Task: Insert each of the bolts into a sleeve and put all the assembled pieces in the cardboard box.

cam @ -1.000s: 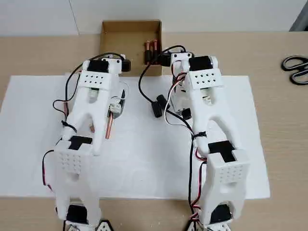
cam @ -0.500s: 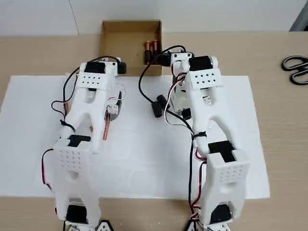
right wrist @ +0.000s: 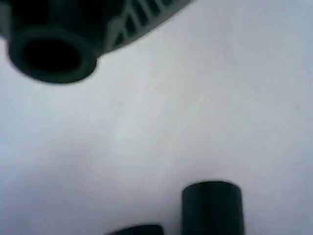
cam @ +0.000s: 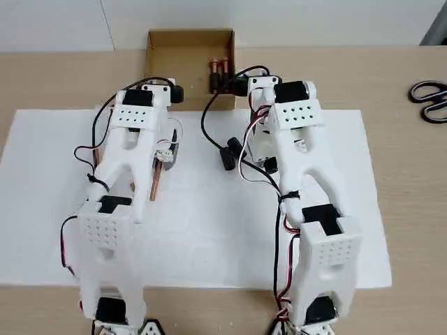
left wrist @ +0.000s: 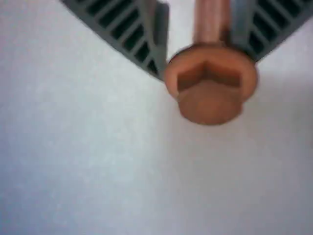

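Left wrist view: left end effector (left wrist: 198, 34) clamped on copper bolt (left wrist: 210, 90), over white paper. Right end effector (right wrist: 112, 29) seemingly grips black sleeve (right wrist: 51, 51). Step: insertion. Next: align bolt shank with sleeve bore.

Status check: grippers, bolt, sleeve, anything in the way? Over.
Left gripper shut on bolt. Right gripper shut on sleeve. Bolt not yet inserted. Spare sleeves on paper nearby; two assembled pieces in cardboard box.

A copper-orange hex-headed bolt (left wrist: 210, 88) sits between the left gripper (left wrist: 203, 44)'s dark grey fingers (left wrist: 122, 29), patterned with parallel ribs. Matte black cylindrical sleeve (right wrist: 51, 54) over a plain white paper sheet (cam: 209, 230) — pale tan wooden table (cam: 405, 174), brown cardboard box (cam: 178, 52).
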You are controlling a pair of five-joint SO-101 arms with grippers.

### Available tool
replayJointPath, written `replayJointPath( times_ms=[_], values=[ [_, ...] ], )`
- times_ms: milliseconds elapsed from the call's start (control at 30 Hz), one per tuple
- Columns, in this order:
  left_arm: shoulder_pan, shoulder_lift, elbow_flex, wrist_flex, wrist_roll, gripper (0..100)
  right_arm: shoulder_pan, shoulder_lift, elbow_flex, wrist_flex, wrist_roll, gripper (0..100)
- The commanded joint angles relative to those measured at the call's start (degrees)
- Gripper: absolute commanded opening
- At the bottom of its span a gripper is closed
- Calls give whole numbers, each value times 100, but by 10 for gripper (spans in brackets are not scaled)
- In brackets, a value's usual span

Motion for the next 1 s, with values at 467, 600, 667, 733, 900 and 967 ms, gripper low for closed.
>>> replayJointPath(
  times_ms=[467,600,667,733,900,967],
  values=[
    [-70,-70,400,-413,-44,59,-4,-391,-35,48,70,4],
    [-53,-70,426,-448,-35,23,-4,-391,-35,48,70,4],
    [-35,-70,426,-440,-35,21,-4,-391,-35,48,70,4],
    [-35,-70,426,-440,-35,21,-4,-391,-35,48,70,4],
    [-26,-132,382,-413,-18,6,-4,-391,-35,48,70,4],
    [-26,-141,215,-246,-18,6,-4,-391,-35,48,70,4]
  ],
)
